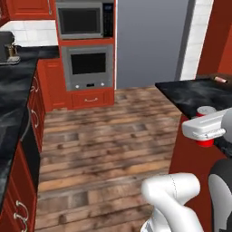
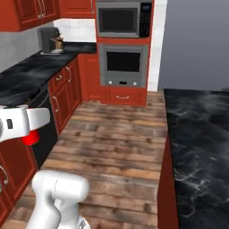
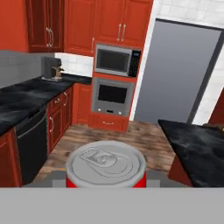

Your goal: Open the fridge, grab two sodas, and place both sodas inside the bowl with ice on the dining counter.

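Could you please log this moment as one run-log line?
gripper: shut on soda can | can: upright, carried above floor | dining counter: ahead right | fridge: doors shut

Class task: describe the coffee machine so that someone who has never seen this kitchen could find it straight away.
Start at the built-in microwave stacked above the oven in the red cabinet wall. Follow the black counter left into the corner: the coffee machine stands there against the pale tiles. It is a dark grey box, the one appliance sitting on that countertop.

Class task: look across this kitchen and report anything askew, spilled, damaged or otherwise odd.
Nothing stands out. The soda can sits upright in the hand, unspilled; the floor and dining counter look tidy and undamaged.
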Robot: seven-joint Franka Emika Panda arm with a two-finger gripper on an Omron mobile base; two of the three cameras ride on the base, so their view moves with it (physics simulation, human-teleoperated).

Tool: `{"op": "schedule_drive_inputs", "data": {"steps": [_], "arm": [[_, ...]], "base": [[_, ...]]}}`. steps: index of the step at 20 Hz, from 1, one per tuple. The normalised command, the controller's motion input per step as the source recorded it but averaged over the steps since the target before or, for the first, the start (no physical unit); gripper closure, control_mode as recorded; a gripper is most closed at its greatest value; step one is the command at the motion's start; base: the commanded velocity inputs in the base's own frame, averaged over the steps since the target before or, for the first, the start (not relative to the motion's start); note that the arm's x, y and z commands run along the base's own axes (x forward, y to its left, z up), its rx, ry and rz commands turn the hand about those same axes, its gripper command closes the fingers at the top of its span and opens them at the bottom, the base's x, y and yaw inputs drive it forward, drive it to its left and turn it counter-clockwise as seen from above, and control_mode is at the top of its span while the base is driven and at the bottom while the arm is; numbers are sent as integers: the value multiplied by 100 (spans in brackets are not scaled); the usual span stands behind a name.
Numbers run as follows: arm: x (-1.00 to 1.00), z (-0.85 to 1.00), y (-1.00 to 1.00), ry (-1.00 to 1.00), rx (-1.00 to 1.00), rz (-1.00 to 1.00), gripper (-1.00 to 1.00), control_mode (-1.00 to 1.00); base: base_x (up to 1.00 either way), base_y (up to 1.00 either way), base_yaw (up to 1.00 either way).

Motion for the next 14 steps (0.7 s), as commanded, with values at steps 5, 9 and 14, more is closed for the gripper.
{"op": "schedule_drive_inputs", "data": {"steps": [5, 9, 14], "arm": [[0, 0, 0, 0, 0, 0, 100, 100], [0, 0, 0, 0, 0, 0, 100, 100], [0, 0, 0, 0, 0, 0, 100, 100]], "base": [[100, 45, -38], [95, 45, -42], [86, 44, -45]]}}
